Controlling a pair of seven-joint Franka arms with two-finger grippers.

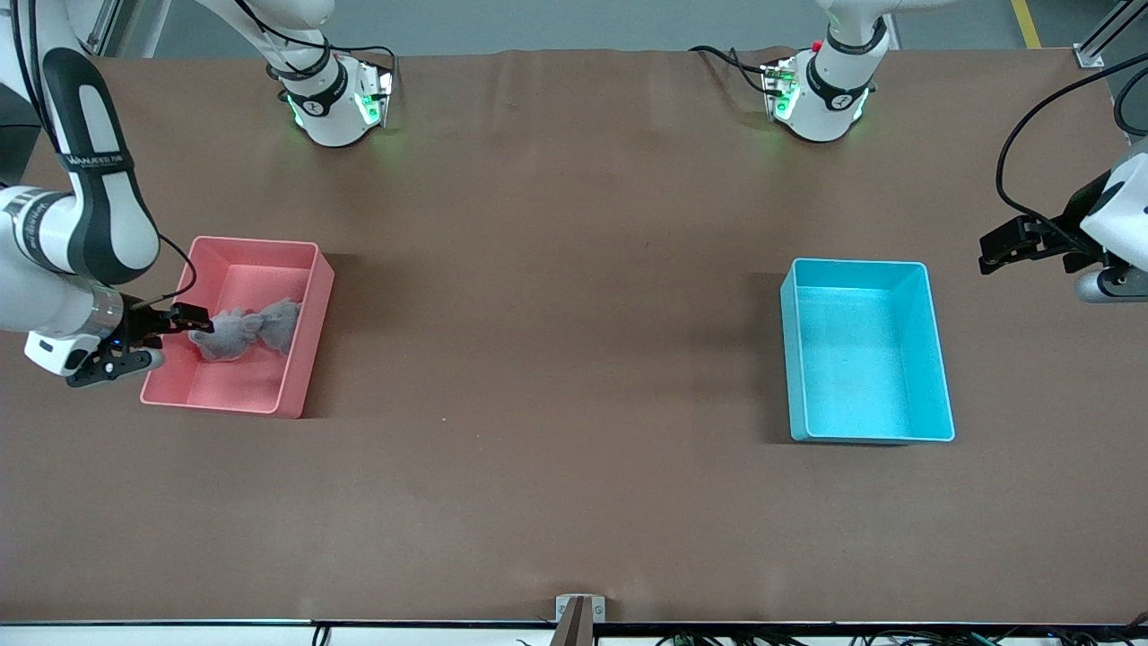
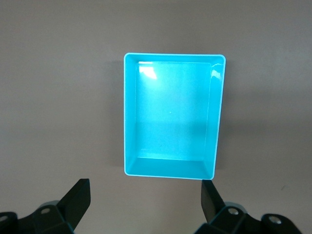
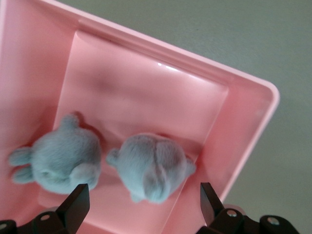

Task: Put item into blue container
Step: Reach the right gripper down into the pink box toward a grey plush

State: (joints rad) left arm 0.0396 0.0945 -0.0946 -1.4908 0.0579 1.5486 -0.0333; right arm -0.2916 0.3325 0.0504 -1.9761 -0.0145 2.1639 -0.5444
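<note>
The items are two separate grey plush toys, lying inside the pink bin (image 1: pixel 256 242) at the right arm's end of the table. My right gripper (image 1: pixel 166 339) hangs open over that bin's outer end, its fingers (image 3: pixel 78 202) spread wide just above the toys and touching nothing. The blue container (image 1: pixel 856 263) stands empty toward the left arm's end. My left gripper (image 1: pixel 1013 247) hovers open above the blue container (image 2: pixel 129 112).
Brown table covering (image 1: pixel 556 359) stretches between the two bins. The arm bases (image 1: pixel 336 108) stand along the table edge farthest from the front camera. A small metal bracket (image 1: pixel 578 610) sits at the edge nearest the camera.
</note>
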